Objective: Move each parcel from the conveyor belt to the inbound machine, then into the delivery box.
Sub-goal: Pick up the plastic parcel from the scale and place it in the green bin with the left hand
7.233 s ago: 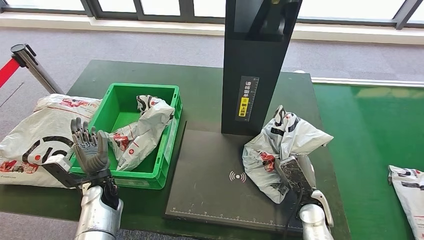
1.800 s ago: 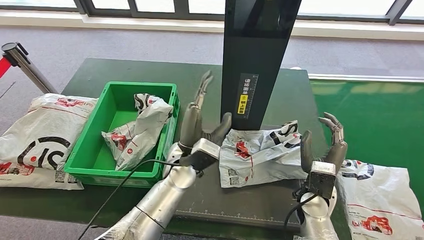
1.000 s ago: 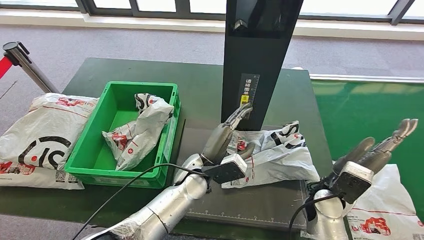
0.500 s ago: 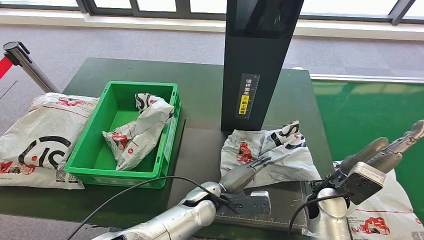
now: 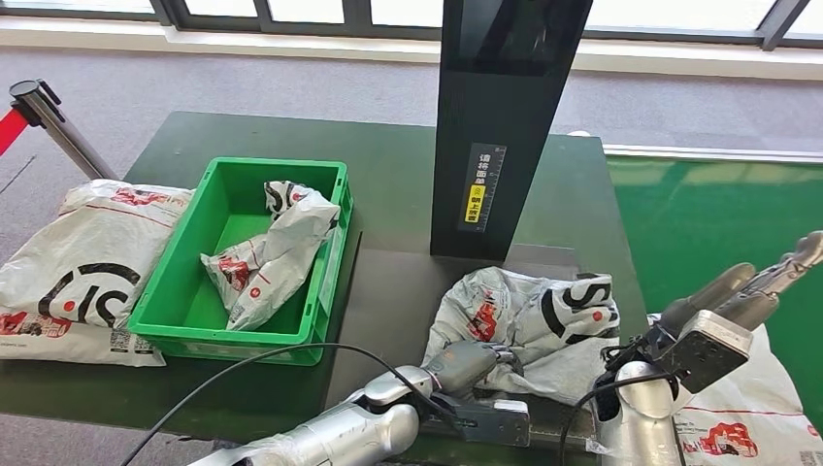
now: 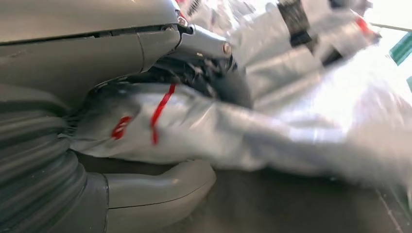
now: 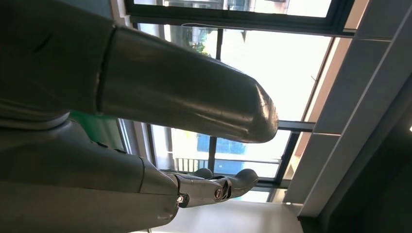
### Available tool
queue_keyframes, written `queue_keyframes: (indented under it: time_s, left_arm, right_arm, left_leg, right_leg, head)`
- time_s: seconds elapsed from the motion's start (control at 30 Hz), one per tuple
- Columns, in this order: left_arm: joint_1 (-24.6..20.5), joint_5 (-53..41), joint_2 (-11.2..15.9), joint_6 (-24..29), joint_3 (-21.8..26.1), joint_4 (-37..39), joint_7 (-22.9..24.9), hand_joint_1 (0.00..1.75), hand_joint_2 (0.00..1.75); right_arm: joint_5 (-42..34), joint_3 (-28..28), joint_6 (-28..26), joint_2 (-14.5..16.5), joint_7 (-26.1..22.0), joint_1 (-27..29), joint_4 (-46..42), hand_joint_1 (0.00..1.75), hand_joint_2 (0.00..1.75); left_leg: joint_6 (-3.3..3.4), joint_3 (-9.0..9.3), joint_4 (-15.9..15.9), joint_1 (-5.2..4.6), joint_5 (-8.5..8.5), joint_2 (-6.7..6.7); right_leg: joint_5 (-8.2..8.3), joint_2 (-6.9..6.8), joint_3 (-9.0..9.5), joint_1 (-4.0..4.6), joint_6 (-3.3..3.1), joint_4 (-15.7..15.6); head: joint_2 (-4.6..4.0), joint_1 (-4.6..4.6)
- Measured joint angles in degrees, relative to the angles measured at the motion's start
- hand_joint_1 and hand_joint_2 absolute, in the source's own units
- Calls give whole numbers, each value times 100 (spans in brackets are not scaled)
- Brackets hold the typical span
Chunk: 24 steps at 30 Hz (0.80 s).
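Parcel on scanner [image 5: 529, 325]: a soft grey-white poly mailer with black lettering and red marks, crumpled and puffed, lying on the dark base plate of the inbound machine [image 5: 408, 311], just in front of its black upright column [image 5: 505, 116]. Judgement: it is sitting there so the machine can read it, and the scan step looks done or nearly so.

Left hand [image 5: 466, 364] is gripping the near edge of this parcel. In the left wrist view the fingers [image 6: 204, 43] are curling over a fold of the film [image 6: 194, 126] while the thumb [image 6: 160, 187] is lying beneath it, so the bag is pinched, not merely touched. Likely reason: a limp bag offers no firm side, so a gathered fold is the only secure hold for carrying it across.

Right hand [image 5: 742, 291] is raised off the plate, fingers extended and apart, holding nothing; it is hovering above another parcel [image 5: 747, 408] lying at the conveyor belt [image 5: 718, 214] side.

Delivery box [image 5: 194, 311], green, is standing left of the plate with one mailer [image 5: 267, 257] already inside. A larger bag [image 5: 78, 262] is lying on the table left of the box, near a stanchion post [image 5: 49, 121].
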Motion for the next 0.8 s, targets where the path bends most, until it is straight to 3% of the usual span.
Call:
queue_keyframes:
  time_s: [0.27,0.43,0.7,0.8]
  left_arm:
    - [-40,-72,-5,278,-182,60,142,175,175]
    - [-50,-276,-8,803,-326,99,343,175,175]
    - [-61,-313,-8,899,-427,140,393,175,175]
    - [-64,-457,-8,1178,-463,149,512,175,175]
  right_arm:
    - [0,0,22,0,0,-2,49,0,0]
    - [0,0,23,0,0,-2,71,0,0]
    - [0,0,21,0,0,-2,93,0,0]
    - [3,0,21,0,0,-2,98,0,0]
  left_leg:
    - [0,3,0,0,0,1]
    - [0,5,0,0,0,2]
    - [0,5,0,1,0,3]
    - [0,5,0,0,0,3]
  right_leg:
    - [0,0,1,0,0,0]
    - [0,0,0,1,0,0]
    - [0,0,1,1,0,0]
    - [0,0,0,1,0,0]
  head:
    - [0,0]
    - [0,0]
    - [0,0]
    - [0,1]
